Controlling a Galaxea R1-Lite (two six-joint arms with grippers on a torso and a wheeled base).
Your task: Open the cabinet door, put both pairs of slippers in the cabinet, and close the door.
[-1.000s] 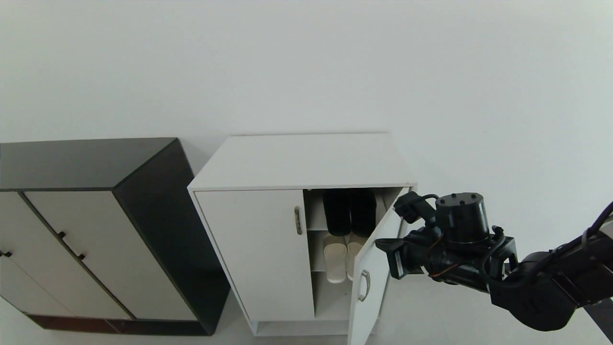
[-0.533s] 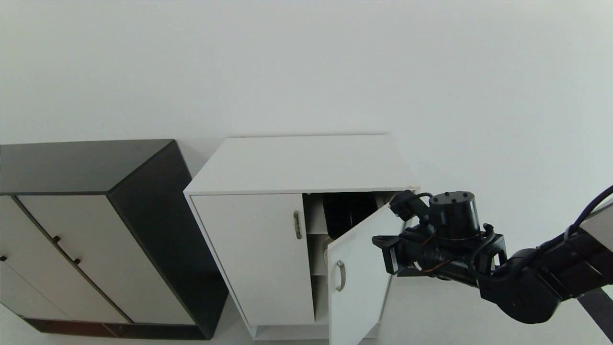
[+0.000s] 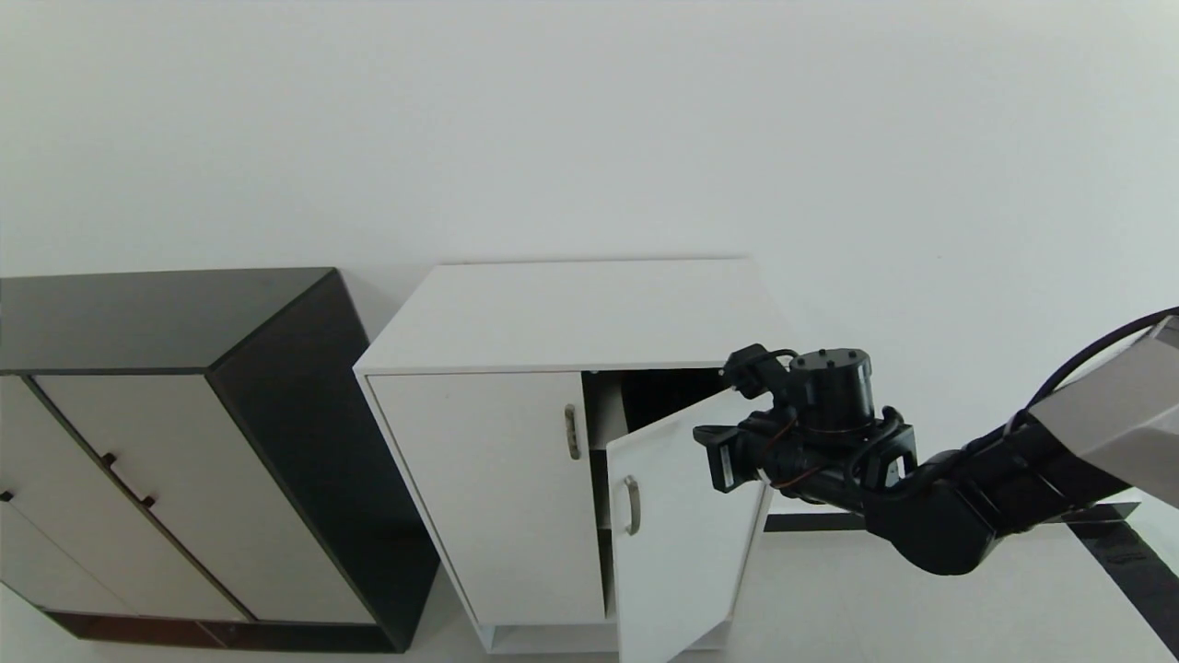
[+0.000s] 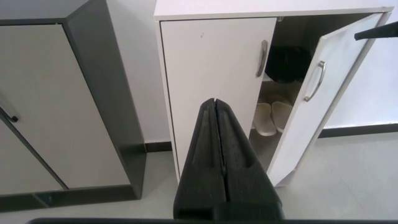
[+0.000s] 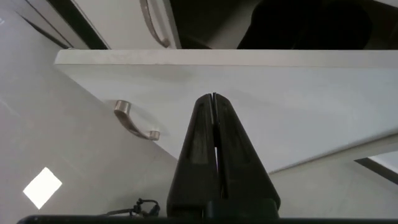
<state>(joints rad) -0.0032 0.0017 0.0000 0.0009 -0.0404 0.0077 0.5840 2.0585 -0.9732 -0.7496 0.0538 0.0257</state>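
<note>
With jaws closed and empty, the right gripper (image 5: 214,101) leans on the half-open cabinet door (image 3: 686,543), probably to push it shut; the left gripper (image 4: 214,104), also closed on nothing, hangs well back.

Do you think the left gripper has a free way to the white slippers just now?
Probably not: the half-shut door leaves just a narrow gap before the white slippers, and the left gripper sits well back.

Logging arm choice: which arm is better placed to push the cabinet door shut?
Right: the right claw, shut, sits at the ajar door's outer face; the left claw hangs well back from the cabinet.
</note>
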